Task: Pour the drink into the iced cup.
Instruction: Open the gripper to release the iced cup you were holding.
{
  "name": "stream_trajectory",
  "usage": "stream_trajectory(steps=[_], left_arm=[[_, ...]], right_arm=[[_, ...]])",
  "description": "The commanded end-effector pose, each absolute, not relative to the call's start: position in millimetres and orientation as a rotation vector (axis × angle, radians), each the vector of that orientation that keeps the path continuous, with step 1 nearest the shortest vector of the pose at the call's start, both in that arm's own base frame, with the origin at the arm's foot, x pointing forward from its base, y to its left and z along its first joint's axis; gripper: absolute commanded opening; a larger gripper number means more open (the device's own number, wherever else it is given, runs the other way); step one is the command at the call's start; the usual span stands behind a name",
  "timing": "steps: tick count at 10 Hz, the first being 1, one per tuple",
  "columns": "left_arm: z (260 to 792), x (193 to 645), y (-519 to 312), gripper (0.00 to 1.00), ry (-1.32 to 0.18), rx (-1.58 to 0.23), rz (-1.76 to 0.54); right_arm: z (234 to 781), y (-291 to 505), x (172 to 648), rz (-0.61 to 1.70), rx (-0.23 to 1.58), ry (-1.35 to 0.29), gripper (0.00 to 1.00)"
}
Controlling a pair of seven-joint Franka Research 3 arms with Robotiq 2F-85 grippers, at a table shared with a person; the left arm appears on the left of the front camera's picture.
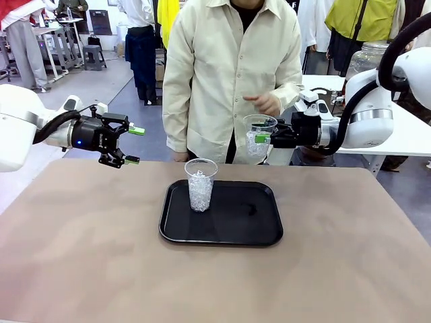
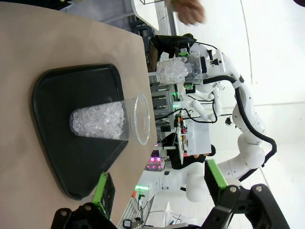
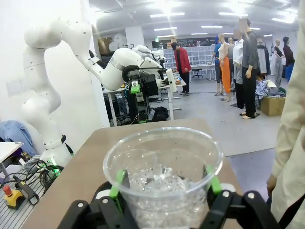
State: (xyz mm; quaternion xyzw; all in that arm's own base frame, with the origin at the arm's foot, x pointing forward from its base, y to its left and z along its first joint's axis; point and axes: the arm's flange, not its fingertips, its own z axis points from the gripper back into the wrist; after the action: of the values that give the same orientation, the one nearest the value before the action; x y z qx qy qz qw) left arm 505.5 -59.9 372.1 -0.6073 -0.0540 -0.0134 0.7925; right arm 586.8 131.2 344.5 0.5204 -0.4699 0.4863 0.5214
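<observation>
Two clear plastic cups hold ice. One cup (image 1: 201,183) (image 2: 105,119) stands upright on the black tray (image 1: 229,225) (image 2: 57,157) at mid table. My right gripper (image 1: 264,137) (image 3: 164,188) is shut on the other iced cup (image 1: 258,133) (image 2: 177,70) (image 3: 164,167) and holds it upright in the air above the right part of the tray. A person's hand (image 1: 265,102) (image 2: 188,9) hovers just above that held cup. My left gripper (image 1: 135,145) (image 2: 159,186) hangs open and empty above the table's far left. The amber drink is out of view.
A person in a cream shirt (image 1: 229,67) stands at the far side, close behind the held cup. A large clear jar (image 1: 367,57) sits on a white table (image 1: 417,138) behind my right arm; its contents cannot be told. The brown tabletop (image 1: 101,256) surrounds the tray.
</observation>
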Motion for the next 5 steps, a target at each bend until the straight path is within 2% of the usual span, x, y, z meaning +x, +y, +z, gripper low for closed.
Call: stream_trajectory(steps=[1,5], left_arm=[[372.8,505.3,-59.7,1.0,-0.118,-1.3,-0.033],[372.8,505.3,-59.7,1.0,-0.118,-1.3,-0.033]], right_arm=[[348.5,132.8,585.1,1.17,1.247,-1.129,0.8],[348.5,132.8,585.1,1.17,1.247,-1.129,0.8]])
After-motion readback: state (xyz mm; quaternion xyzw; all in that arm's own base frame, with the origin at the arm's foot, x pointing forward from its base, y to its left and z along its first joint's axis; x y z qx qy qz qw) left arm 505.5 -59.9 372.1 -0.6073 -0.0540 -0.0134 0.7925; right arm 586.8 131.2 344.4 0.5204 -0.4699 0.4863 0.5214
